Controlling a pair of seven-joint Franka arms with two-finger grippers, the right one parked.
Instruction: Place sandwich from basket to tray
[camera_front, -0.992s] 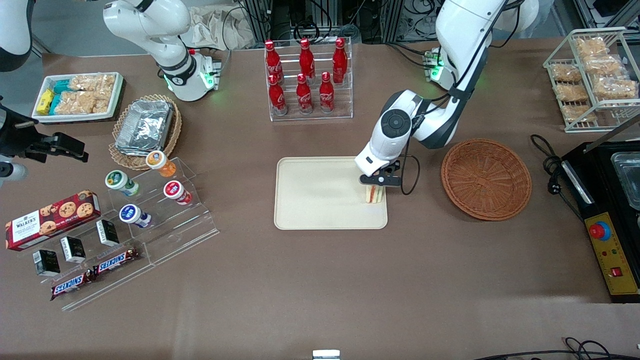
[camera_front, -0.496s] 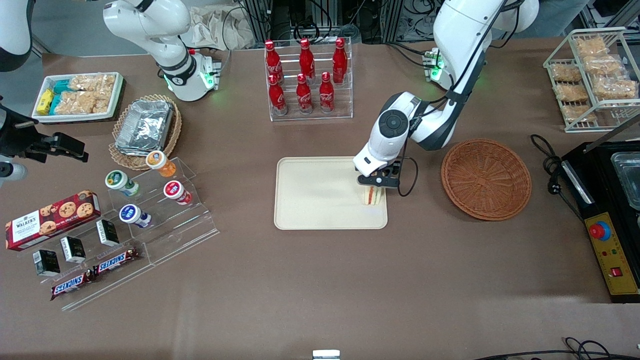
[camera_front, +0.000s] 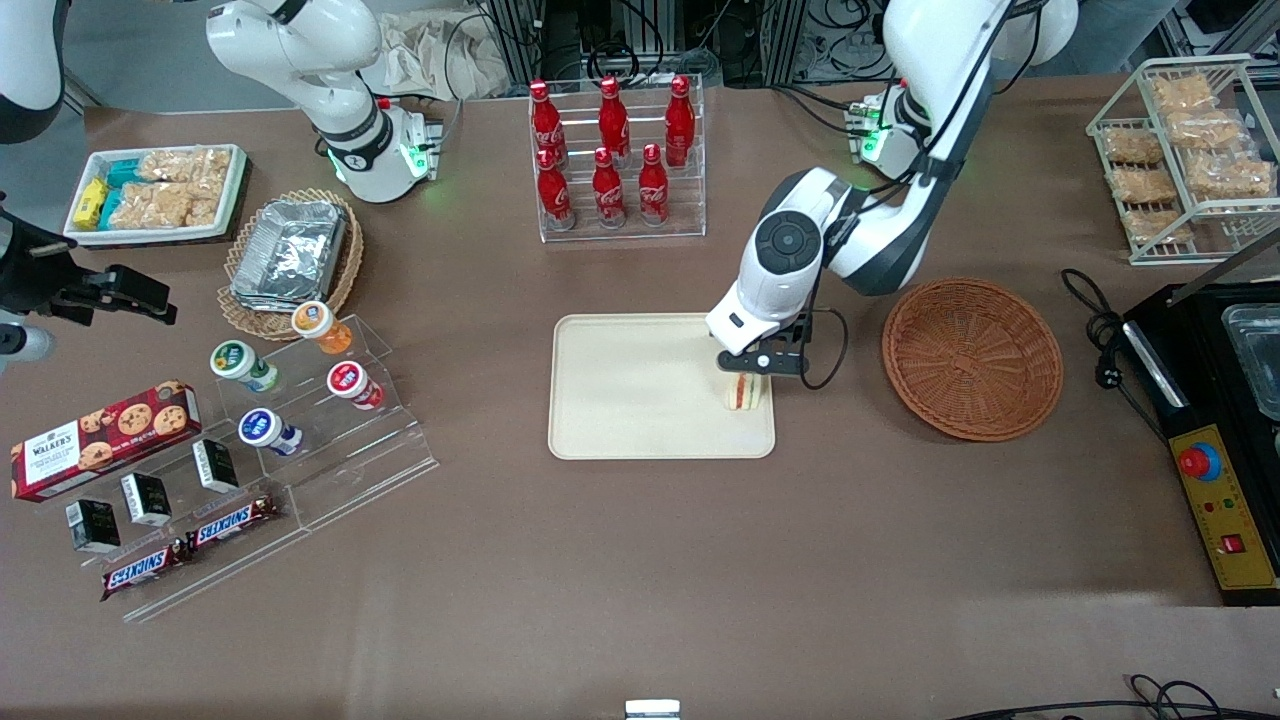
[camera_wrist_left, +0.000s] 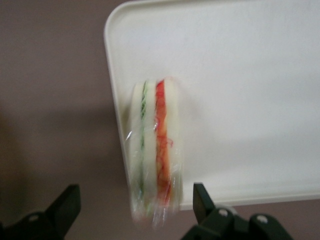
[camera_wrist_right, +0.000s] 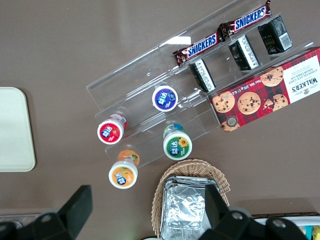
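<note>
The sandwich (camera_front: 746, 392) stands on its edge on the cream tray (camera_front: 620, 400), at the tray's end nearest the reddish-brown wicker basket (camera_front: 972, 357). The basket holds nothing. My left gripper (camera_front: 752, 366) hangs just above the sandwich. In the left wrist view the sandwich (camera_wrist_left: 152, 150) shows its green and red filling layers by the tray's rim (camera_wrist_left: 114, 100). The gripper (camera_wrist_left: 135, 200) is open, with a gap between each dark finger (camera_wrist_left: 67, 202) and the wrapped sandwich.
A clear rack of red cola bottles (camera_front: 612, 155) stands farther from the front camera than the tray. A black machine (camera_front: 1215, 420) with a cable lies toward the working arm's end. Snack stands and a tan basket with foil (camera_front: 290, 255) lie toward the parked arm's end.
The gripper has drawn up slightly from the sandwich and the arm's elbow has risen. The sandwich stays standing on the tray.
</note>
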